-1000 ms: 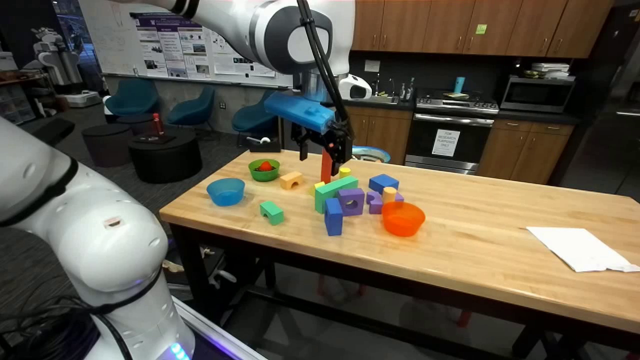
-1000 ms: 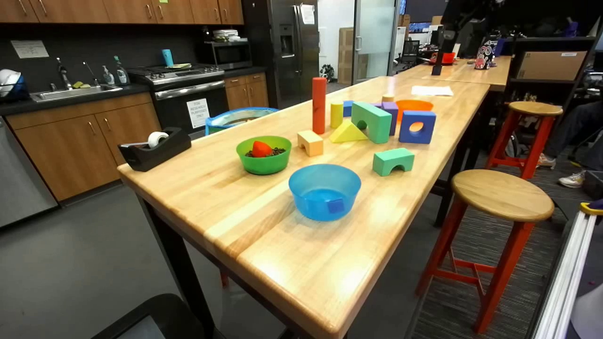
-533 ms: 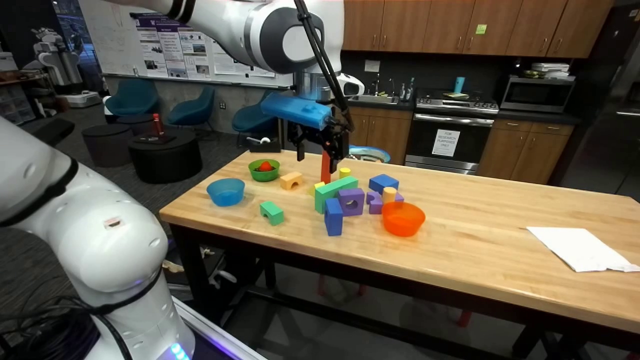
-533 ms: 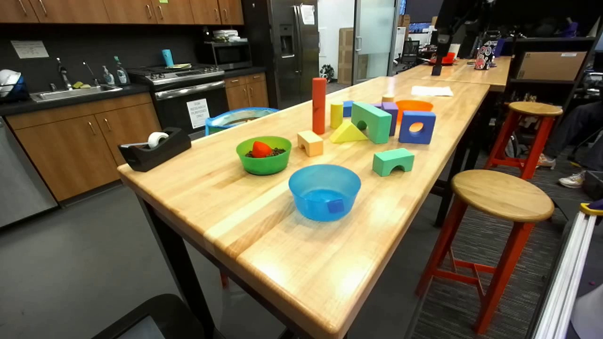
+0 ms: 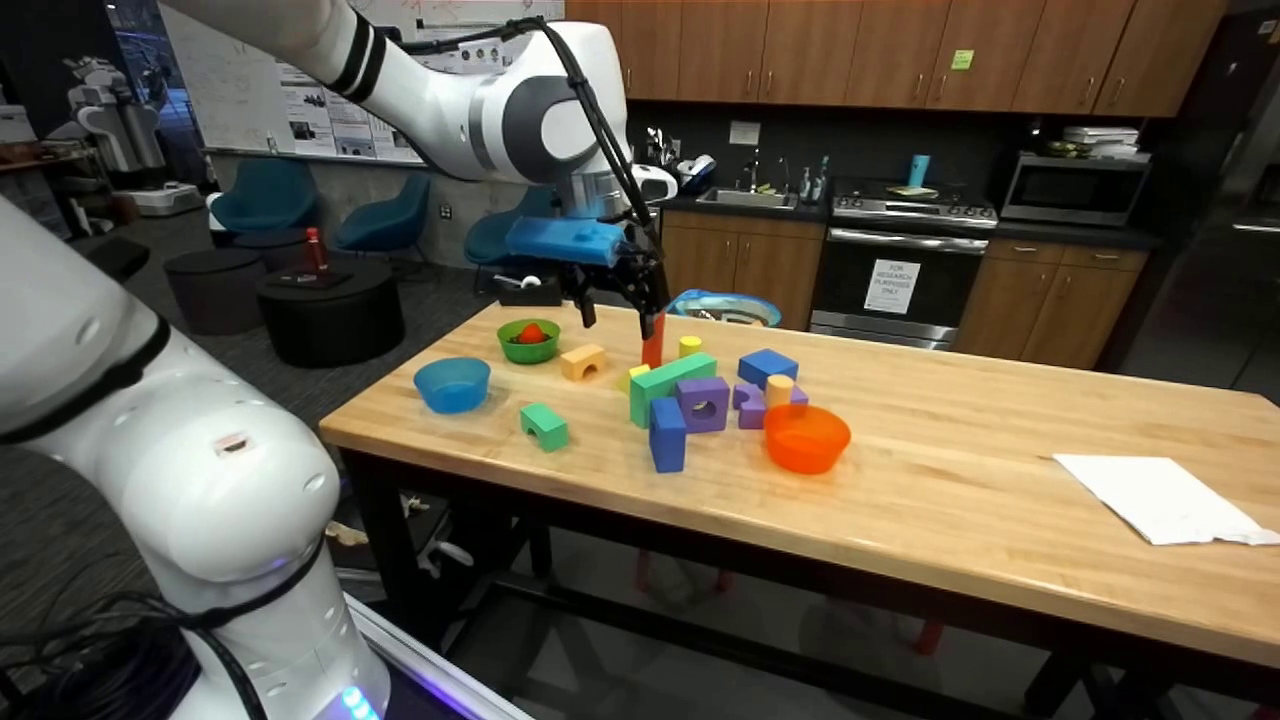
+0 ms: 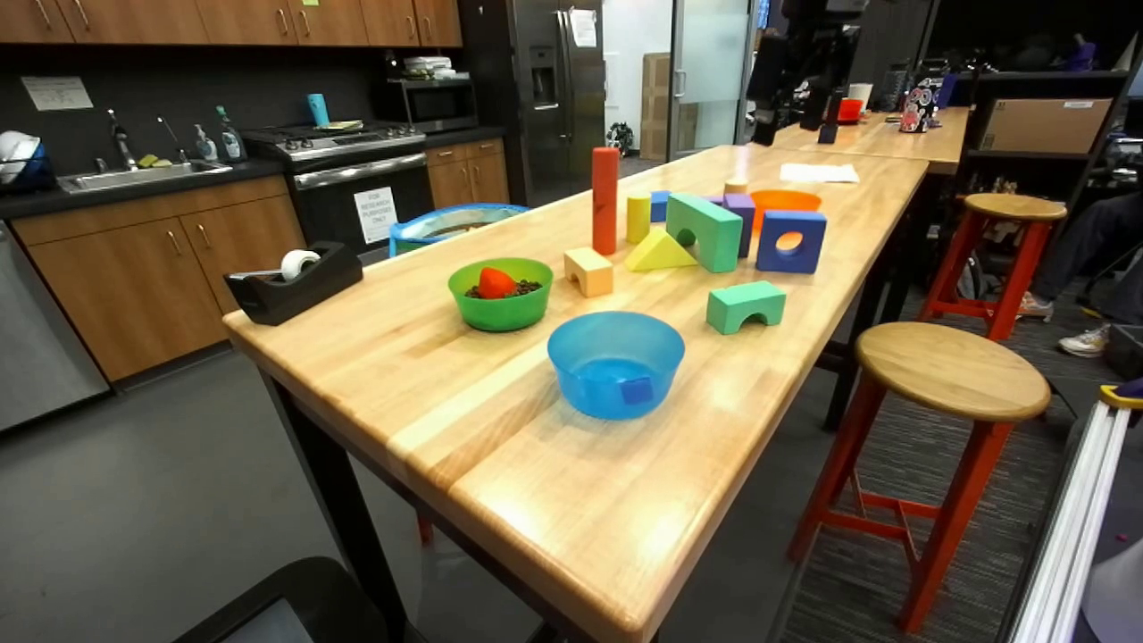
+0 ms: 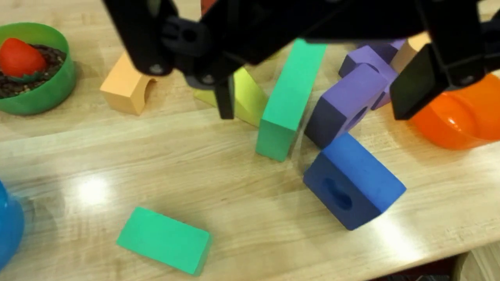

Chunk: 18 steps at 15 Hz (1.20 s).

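Note:
My gripper hangs open above the blocks, its fingers wide apart and nothing held. In an exterior view the gripper is near the top of the red post; whether they touch I cannot tell. Between the fingers, in the wrist view, appear the long green block, a purple block with a hole and part of a yellow triangle. A blue block stands just below the purple one. The right finger partly covers the orange bowl.
A green bowl holds a red strawberry-like piece on dark bits. Around it are a blue bowl, an orange arch and a small green arch. A tape dispenser sits at the table corner; white paper lies farther along.
The gripper has shifted left in an exterior view, and more of it has come into sight at the top of the other view. It has stayed open. The blocks and bowls have not moved.

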Motion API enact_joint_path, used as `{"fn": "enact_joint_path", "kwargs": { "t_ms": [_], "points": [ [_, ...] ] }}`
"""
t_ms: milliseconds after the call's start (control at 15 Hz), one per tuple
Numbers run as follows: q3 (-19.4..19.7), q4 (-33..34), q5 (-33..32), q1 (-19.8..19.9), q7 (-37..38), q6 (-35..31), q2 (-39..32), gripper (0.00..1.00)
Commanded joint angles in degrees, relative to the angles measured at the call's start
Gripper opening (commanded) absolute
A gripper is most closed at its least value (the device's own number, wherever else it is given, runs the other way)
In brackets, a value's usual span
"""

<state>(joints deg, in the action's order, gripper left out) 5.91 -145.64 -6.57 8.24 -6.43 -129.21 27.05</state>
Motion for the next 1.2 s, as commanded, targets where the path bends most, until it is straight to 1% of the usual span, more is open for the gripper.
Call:
{"fn": "enact_joint_path", "kwargs": {
  "t_ms": [0,200,333,533,733,867,1000,1133],
  "points": [
    [-2.34,2.28,0.25,-1.44,5.43,-3.66,-5.78,1.0],
    [-3.37,4.47,1.33,-2.43,8.93,-5.64,-9.8,1.0],
    [-3.1,6.33,3.69,-3.24,9.98,-6.37,-12.29,1.0],
    [-2.48,9.67,7.76,-3.06,12.91,-6.88,-15.76,1.0],
    [-1.68,12.27,9.68,-2.27,14.82,-7.41,-18.03,1.0],
    [-1.0,13.92,8.74,-1.67,14.13,-6.38,-19.56,1.0],
    [0.06,15.62,8.85,-1.48,10.69,-3.04,-21.15,1.0],
    [1.14,16.9,9.82,-1.5,5.4,0.52,-22.5,1.0]
  ]
}}
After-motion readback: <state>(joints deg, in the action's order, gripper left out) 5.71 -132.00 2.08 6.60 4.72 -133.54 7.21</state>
